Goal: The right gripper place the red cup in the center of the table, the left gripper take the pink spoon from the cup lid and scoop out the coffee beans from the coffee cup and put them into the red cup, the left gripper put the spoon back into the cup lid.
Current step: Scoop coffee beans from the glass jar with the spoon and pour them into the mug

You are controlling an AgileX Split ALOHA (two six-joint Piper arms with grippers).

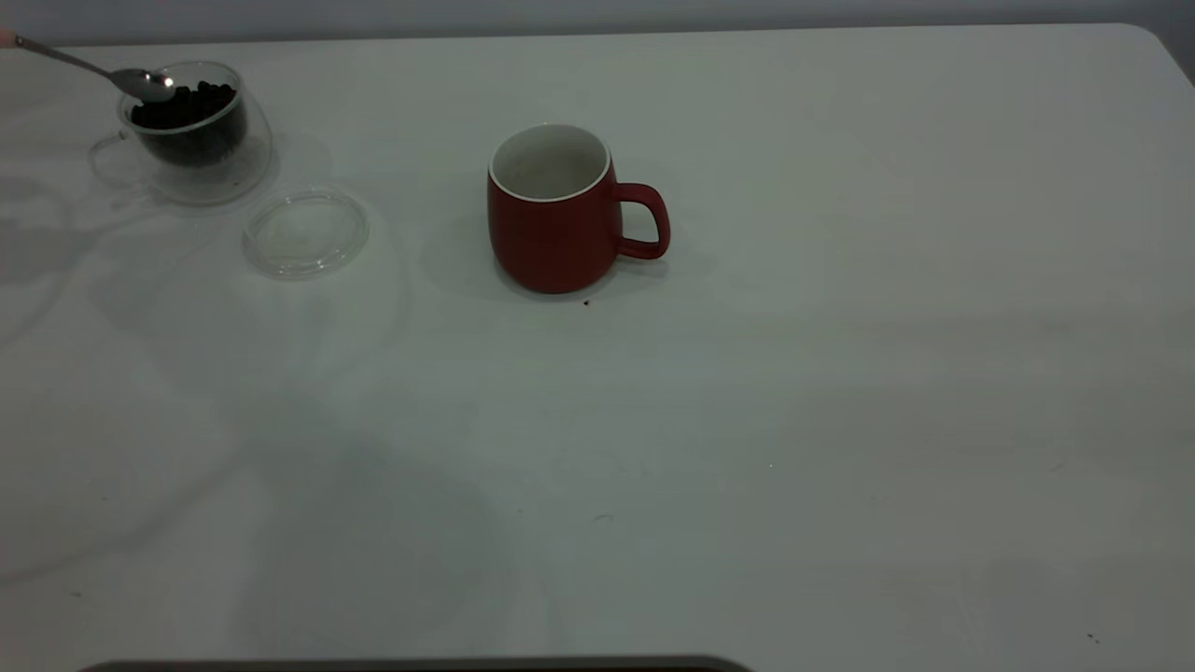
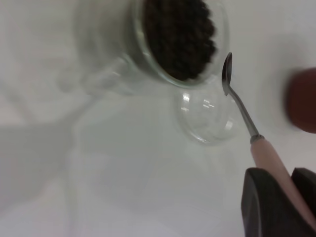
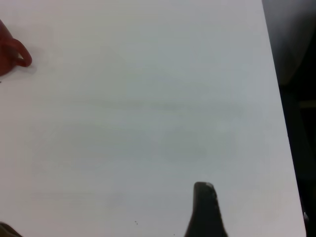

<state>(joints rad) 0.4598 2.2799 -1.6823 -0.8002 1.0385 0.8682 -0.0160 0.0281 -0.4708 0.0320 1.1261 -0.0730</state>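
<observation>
The red cup (image 1: 555, 224) stands upright near the table's (image 1: 840, 373) middle, handle to the right, with nothing visible inside. The coffee cup (image 1: 201, 140) at the far left holds coffee beans (image 1: 191, 107). The cup lid (image 1: 306, 233) lies bare beside it. My left gripper (image 2: 282, 173) is shut on the pink spoon's handle (image 2: 269, 158); the gripper is outside the exterior view. The spoon's (image 1: 93, 67) metal bowl hovers at the coffee cup's rim (image 2: 182, 81), over the beans' edge. My right gripper (image 3: 106, 212) is open and empty over bare table, far from the red cup (image 3: 10, 49).
A small dark crumb (image 1: 586, 302) lies on the table just in front of the red cup. The table's right edge (image 3: 276, 98) drops to dark floor near my right gripper. A dark strip (image 1: 420, 665) runs along the near edge.
</observation>
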